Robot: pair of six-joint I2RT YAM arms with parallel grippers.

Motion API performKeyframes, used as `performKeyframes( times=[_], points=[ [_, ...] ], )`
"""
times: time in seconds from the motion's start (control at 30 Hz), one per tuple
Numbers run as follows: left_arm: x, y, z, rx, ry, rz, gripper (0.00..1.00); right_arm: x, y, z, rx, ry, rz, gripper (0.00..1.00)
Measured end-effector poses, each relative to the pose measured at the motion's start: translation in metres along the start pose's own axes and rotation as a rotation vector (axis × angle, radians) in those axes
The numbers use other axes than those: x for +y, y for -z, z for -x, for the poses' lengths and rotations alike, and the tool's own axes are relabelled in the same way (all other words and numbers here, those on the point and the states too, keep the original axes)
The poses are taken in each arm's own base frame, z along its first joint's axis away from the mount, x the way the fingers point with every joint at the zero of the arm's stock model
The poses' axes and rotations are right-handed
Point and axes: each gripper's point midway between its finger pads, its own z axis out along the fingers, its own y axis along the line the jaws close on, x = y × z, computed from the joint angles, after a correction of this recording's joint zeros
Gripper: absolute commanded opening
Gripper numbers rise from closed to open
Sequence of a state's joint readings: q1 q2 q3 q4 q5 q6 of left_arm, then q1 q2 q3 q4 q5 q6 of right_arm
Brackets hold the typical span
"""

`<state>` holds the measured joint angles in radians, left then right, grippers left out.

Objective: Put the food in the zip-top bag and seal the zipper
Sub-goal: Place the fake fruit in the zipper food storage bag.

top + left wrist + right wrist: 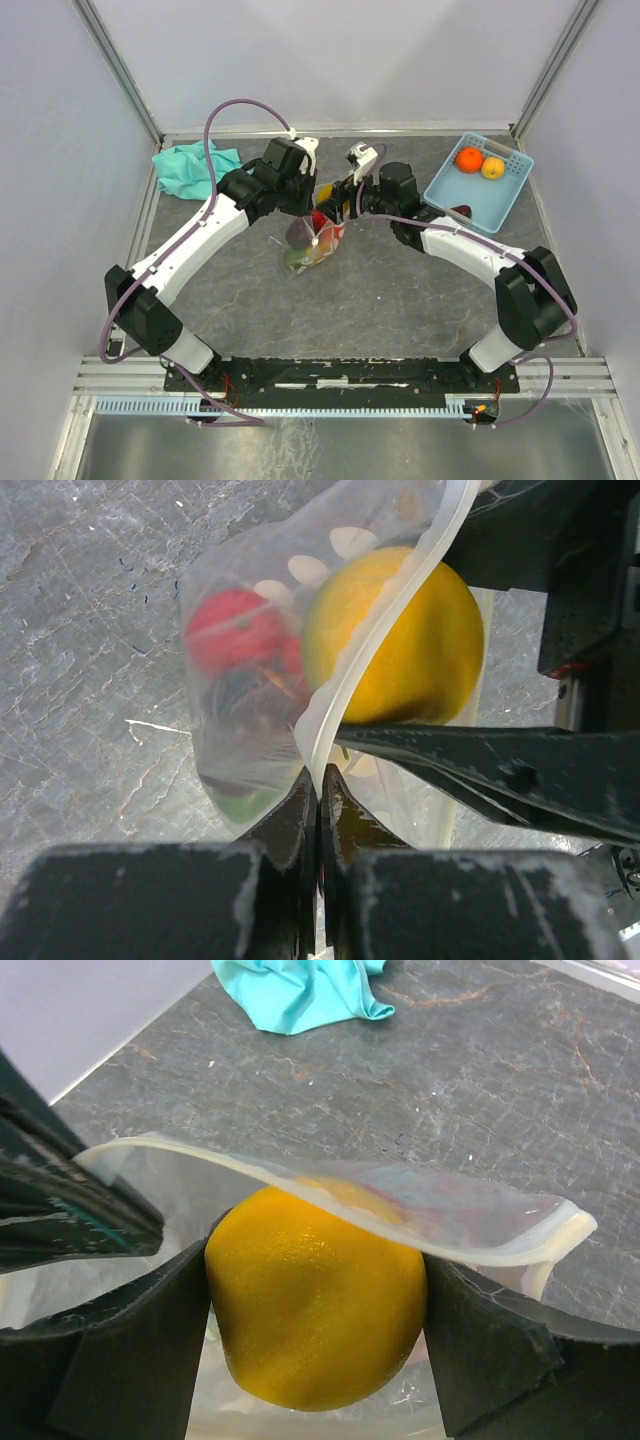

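bag [315, 243]: mid-table, food [235, 630] inside | cloth [190, 165]: back left | basket [495, 195]: back right, fruits [469, 159] inside

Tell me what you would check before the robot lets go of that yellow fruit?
1. Left hand pinching the zipper: ok, it is shut on the strip.
2. Mouth of the zip-top bag open: ok, the strip arches over the fruit.
3. Right hand gripping the yellow fruit: ok, a finger presses on each side.
4. Yellow fruit fully past the mouth edge: cannot tell.
5. Room in the bag: cannot tell; a red fruit and others are already inside.
6. All food bagged: not ok, an orange fruit sits in the basket.
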<state>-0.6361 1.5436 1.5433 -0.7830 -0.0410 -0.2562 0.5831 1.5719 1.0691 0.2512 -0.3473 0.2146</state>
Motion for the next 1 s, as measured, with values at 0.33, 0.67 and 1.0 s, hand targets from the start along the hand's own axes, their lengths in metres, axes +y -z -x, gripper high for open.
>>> performKeyframes(
  times=[0.33,0.67,1.0],
  points=[
    [-0.004,-0.002,-0.002,0.005,0.000,-0.026,0.03,-0.013,-0.014,0.004,-0.008,-0.041,-0.078,0.99],
    [-0.003,-0.004,-0.006,0.013,0.000,-0.023,0.03,-0.017,-0.012,0.012,-0.014,-0.067,-0.125,0.99],
    [-0.001,-0.001,-0.008,0.011,0.000,-0.013,0.03,-0.006,0.042,0.052,-0.024,0.008,-0.174,0.99]
  ],
)
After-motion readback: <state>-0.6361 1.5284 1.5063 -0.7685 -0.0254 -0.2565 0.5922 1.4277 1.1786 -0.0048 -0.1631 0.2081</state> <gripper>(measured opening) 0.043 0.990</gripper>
